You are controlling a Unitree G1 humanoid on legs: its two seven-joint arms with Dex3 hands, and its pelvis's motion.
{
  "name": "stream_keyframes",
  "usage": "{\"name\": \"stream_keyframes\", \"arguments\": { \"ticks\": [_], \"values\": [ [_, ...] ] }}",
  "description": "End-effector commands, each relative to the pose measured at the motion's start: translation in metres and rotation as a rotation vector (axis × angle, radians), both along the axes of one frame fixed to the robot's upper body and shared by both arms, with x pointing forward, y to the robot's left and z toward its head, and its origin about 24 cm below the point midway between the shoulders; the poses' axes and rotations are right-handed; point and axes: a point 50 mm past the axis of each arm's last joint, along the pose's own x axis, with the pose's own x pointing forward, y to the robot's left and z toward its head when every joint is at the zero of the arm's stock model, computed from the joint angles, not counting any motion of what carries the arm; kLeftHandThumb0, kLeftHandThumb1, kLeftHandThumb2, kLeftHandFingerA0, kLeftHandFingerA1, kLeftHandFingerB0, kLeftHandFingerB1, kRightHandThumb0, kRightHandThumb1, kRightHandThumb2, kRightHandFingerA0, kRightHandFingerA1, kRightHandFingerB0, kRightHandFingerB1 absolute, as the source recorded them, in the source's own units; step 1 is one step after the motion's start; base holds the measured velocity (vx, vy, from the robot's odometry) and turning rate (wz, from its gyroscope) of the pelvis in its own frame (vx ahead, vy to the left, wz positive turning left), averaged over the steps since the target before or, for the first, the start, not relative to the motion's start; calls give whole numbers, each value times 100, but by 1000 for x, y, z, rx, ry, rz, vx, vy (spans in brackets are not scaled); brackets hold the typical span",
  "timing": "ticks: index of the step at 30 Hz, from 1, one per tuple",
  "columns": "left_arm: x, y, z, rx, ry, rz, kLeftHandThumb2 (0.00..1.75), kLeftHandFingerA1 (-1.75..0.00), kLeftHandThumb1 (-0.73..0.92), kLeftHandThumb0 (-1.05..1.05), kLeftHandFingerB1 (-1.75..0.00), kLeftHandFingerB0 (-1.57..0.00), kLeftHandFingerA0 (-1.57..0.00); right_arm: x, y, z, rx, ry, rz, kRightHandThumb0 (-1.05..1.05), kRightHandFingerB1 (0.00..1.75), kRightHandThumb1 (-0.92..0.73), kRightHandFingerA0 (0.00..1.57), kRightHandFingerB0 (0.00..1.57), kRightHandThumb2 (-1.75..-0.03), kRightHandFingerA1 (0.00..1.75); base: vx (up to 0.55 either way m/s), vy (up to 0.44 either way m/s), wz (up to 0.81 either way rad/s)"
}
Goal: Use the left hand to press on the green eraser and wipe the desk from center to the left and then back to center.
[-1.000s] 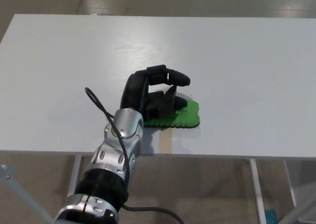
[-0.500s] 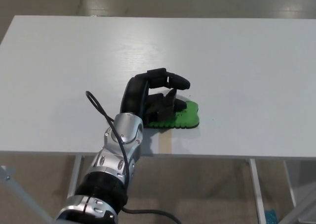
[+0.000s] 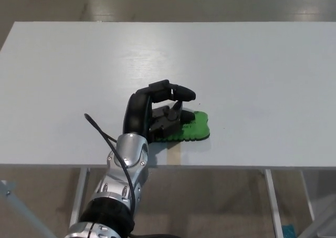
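The green eraser [image 3: 193, 128] lies flat on the white desk [image 3: 252, 75], near the front edge and about midway along it. My left hand [image 3: 156, 113] comes in from the lower left and rests on the eraser's left part. Its lower fingers [image 3: 173, 117] press down on the eraser, while one finger [image 3: 181, 92] arches above it. Only the eraser's right half shows; the rest is under the hand. My right hand is out of the picture.
A black cable [image 3: 102, 133] loops off my left forearm [image 3: 126, 159] over the desk's front edge. Below the desk show its metal legs [image 3: 273, 201] and the floor.
My left hand and the eraser under it have slid slightly to the left along the desk. The whole picture has also shifted down a little.
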Motion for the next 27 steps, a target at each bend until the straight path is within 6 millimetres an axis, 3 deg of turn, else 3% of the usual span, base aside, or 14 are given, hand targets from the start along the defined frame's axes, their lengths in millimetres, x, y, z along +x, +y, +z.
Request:
{"name": "stream_keyframes", "arguments": {
  "ticks": [1, 7, 18, 19, 23, 27],
  "values": [
    [-14, 18, -32, 32, 136, 36, 76, -70, 78, -12, -95, -96, -105, -4, 0, -3, 15, 20, -8, -43, 41, -75, 63, 65, -63, 50, 0, 0, 0],
    [-12, 39, -32, 53, 122, 63, 76, -70, 79, -11, -96, -95, -104, -6, -1, -3, 25, 23, -15, -43, 41, -75, 63, 65, -63, 50, 0, 0, 0],
    [-8, 100, -21, 73, 86, 164, 76, -70, 78, -11, -94, -94, -104, -10, -2, -5, 15, 40, -5, -43, 41, -75, 63, 65, -63, 51, 0, 0, 0],
    [-7, 114, -19, 78, 90, 190, 75, -70, 77, -12, -95, -94, -104, -11, -3, -6, 12, 46, -4, -43, 41, -76, 63, 65, -63, 51, 0, 0, 0],
    [-6, 131, -15, 76, 92, 219, 74, -70, 77, -12, -95, -95, -104, -12, -3, -6, 9, 51, -1, -43, 41, -76, 63, 65, -63, 51, 0, 0, 0],
    [-10, 165, -8, 72, 96, 287, 73, -69, 79, -10, -94, -95, -104, -13, -2, -6, 13, 53, -2, -43, 41, -75, 61, 65, -63, 51, 0, 0, 0]
  ]
}}
